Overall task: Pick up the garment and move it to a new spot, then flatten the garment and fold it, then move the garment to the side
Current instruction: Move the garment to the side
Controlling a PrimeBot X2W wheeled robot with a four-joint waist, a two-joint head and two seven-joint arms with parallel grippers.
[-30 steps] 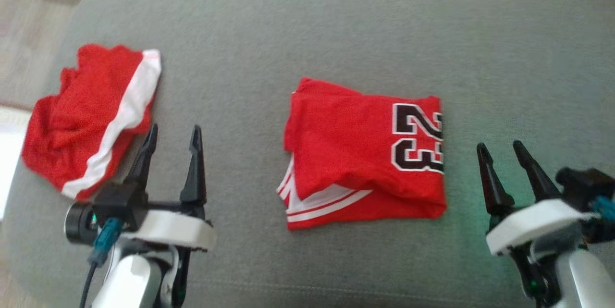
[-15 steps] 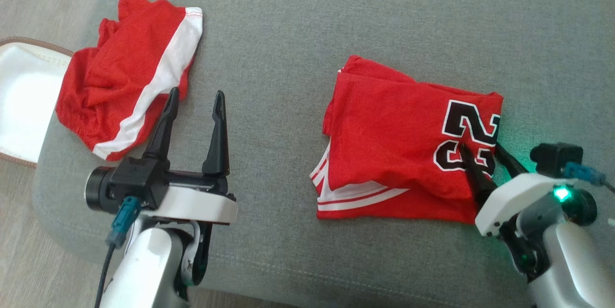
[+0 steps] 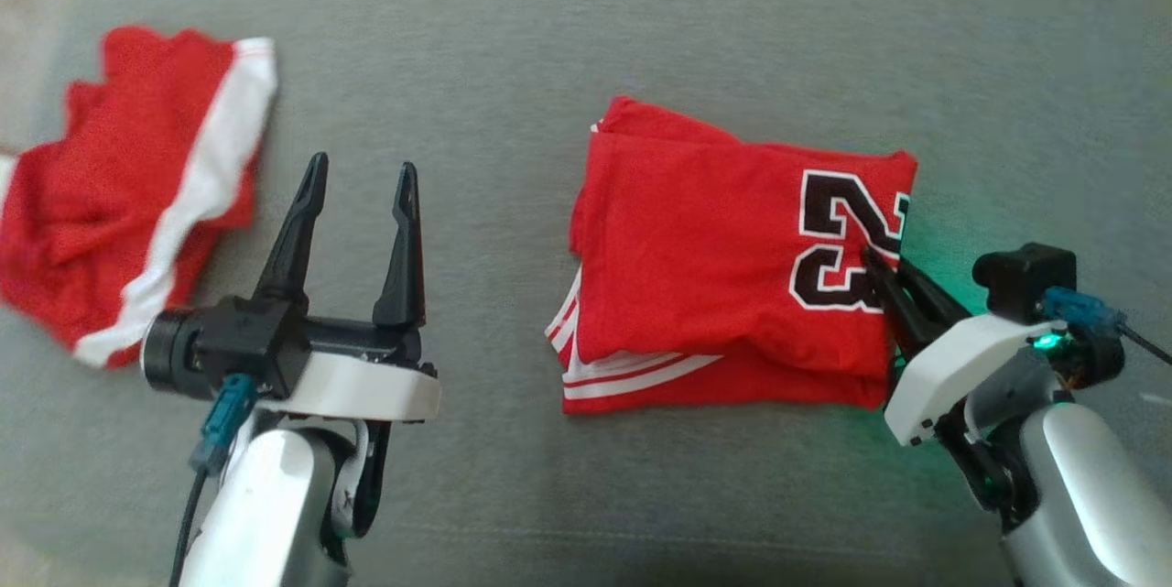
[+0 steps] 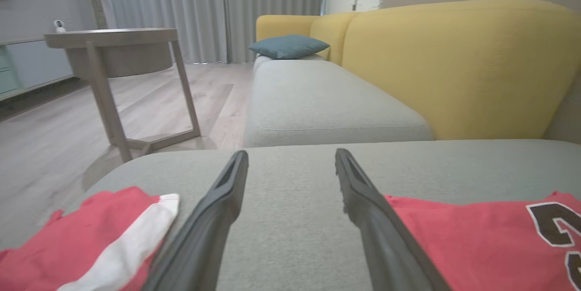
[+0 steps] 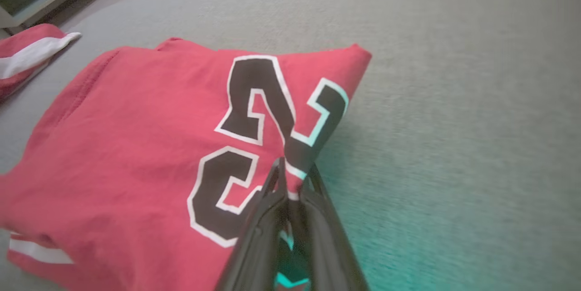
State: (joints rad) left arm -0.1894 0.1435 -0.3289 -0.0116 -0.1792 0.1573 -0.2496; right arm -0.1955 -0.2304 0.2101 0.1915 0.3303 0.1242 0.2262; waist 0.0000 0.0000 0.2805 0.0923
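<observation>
The garment (image 3: 714, 257), a folded red jersey with a black "23", lies flat on the grey sofa cushion (image 3: 549, 38). My right gripper (image 3: 879, 259) is shut on its right edge, at the number. The right wrist view shows both fingers pinching that folded edge of the garment (image 5: 136, 136), with my right gripper (image 5: 292, 168) closed tight. My left gripper (image 3: 361, 168) stands open and holds nothing, above bare cushion to the left of the jersey. In the left wrist view, the left gripper (image 4: 291, 155) has the garment (image 4: 476, 241) at its right.
A second red garment with a white stripe (image 3: 119, 202) lies crumpled at the far left, also seen as red and white cloth (image 4: 91, 232) (image 5: 27, 50). Beyond are a yellow sofa backrest (image 4: 454, 64), a blue pillow (image 4: 288, 46) and a side table (image 4: 113, 46).
My right gripper reached in to the jersey's right edge and closed on it. The head camera shifted, so the whole picture moved. The left gripper stayed open.
</observation>
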